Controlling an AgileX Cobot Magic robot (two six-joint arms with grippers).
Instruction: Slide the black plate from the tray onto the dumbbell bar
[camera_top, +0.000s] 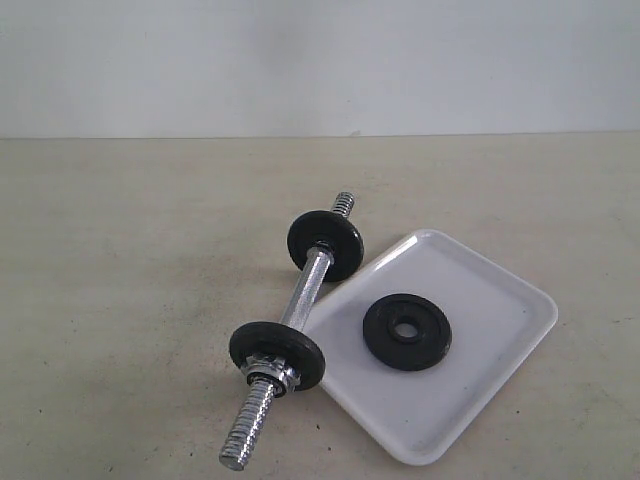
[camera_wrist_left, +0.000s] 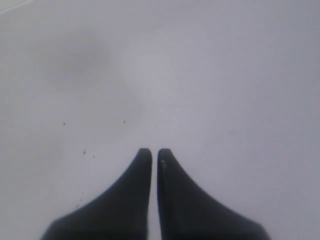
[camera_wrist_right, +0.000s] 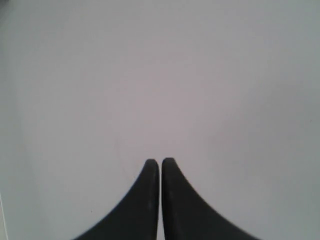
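Lying flat on tray (camera_top: 485, 300): black plate (camera_top: 406, 332). Dumbbell bar (camera_top: 305, 290) just beside. Left gripper (camera_wrist_left: 151, 151), right gripper (camera_wrist_right: 160, 161) both closed, holding nothing.

On the worktop (camera_top: 120, 300): one chrome dumbbell bar (camera_top: 303, 295) carrying two black discs, a far disc (camera_top: 345, 240) and a near disc (camera_top: 305, 360); one loose black plate (camera_top: 432, 335); one white tray (camera_top: 500, 290).
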